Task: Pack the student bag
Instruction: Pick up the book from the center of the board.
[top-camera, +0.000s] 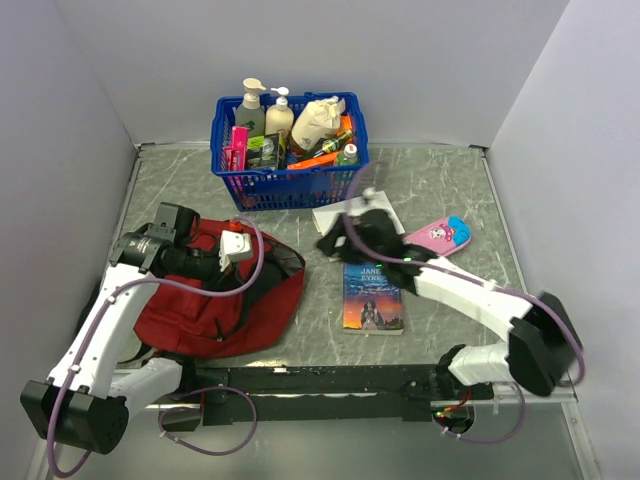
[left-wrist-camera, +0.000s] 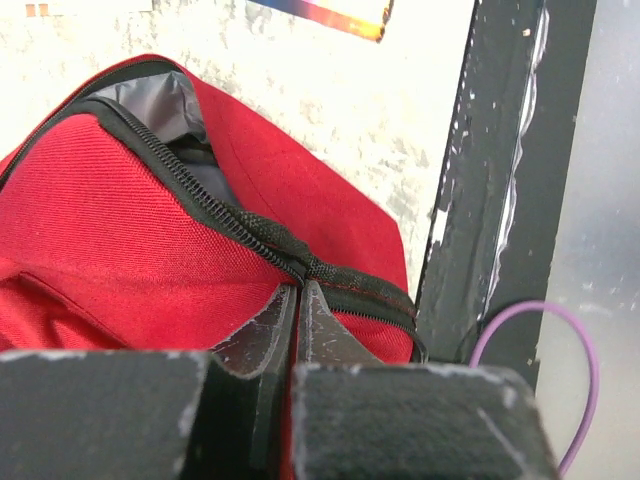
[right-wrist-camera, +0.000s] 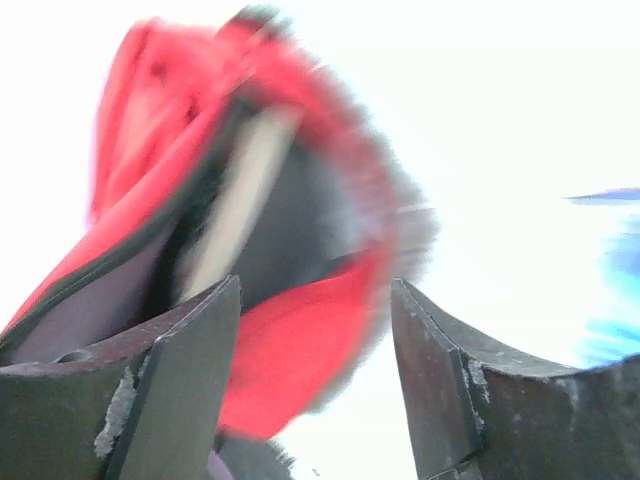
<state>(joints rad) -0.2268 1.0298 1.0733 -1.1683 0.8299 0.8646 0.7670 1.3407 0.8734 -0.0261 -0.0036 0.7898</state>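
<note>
jaws of the left gripper (left-wrist-camera: 298, 292) are pinched tight on the black zipper trim of the student bag (top-camera: 215, 300), right at the rim of its opening, where grey lining shows inside. jaws of the right gripper (right-wrist-camera: 315, 288) stand well apart with nothing between them. its own view is blurred, the red bag filling the left half. seen from above, the bag lies in the lower left of the frame. a paperback (top-camera: 372, 297) lies just right of it near centre, a pink case (top-camera: 440, 236) sits right of centre, and a blue basket (top-camera: 290, 185) of bottles stands at top centre.
</note>
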